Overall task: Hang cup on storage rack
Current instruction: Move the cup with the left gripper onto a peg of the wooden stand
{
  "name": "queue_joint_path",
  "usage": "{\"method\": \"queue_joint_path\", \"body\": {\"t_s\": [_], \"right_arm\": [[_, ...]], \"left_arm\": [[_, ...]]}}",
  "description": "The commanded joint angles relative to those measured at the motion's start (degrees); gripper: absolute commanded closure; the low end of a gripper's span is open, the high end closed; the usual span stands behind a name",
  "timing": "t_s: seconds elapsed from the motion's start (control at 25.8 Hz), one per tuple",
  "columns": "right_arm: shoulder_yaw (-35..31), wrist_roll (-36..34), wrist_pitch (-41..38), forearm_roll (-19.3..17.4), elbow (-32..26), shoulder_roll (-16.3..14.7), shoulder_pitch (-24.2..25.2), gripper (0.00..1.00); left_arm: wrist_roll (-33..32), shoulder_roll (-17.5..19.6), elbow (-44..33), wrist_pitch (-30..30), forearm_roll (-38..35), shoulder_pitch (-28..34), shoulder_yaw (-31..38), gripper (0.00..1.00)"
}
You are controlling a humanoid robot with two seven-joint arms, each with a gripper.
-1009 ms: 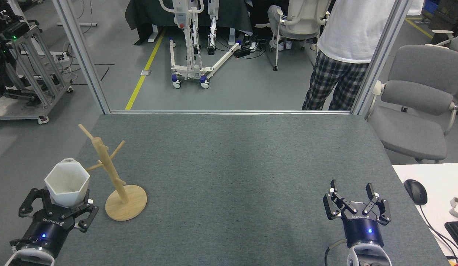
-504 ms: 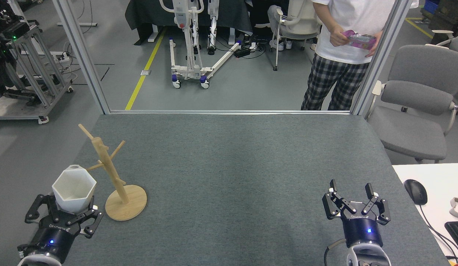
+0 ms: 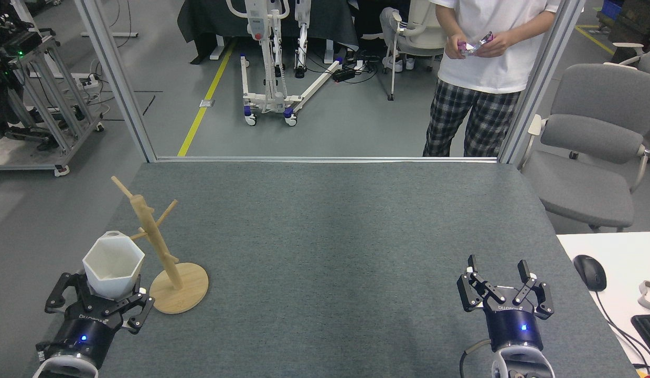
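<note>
While the left gripper clamps the white faceted cup, drifting right could topple the wooden mug tree.

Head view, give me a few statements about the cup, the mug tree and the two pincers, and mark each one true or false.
1. The left pincer holds the white hexagonal cup. True.
2. The cup already hangs on a peg of the wooden mug tree. False: it sits in the pincer, just left of the post.
3. The right pincer is open and holds nothing. True.
4. The mug tree lies tipped over on the grey table. False: it stands upright on its round base.
5. A computer mouse lies on the white desk to the right. True.
</note>
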Motion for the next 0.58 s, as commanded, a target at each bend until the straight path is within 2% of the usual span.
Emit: {"method": "queue_joint_path", "body": {"t_s": [0.0, 0.27, 0.54], "right_arm": [[0.0, 0.0, 0.0, 0.0, 0.0, 0.0, 0.0, 0.01], [0.0, 0.0, 0.0, 0.0, 0.1, -0.1, -0.1, 0.01], [0.0, 0.0, 0.0, 0.0, 0.1, -0.1, -0.1, 0.01]], "left_arm": [[0.0, -0.1, 0.0, 0.0, -0.1, -0.4, -0.7, 1.0], [-3.5, -0.2, 0.5, 0.2, -2.0, -1.9, -2.5, 1.0], [-3.7, -0.2, 2.1, 0.3, -2.8, -2.1, -3.4, 1.0]]}}
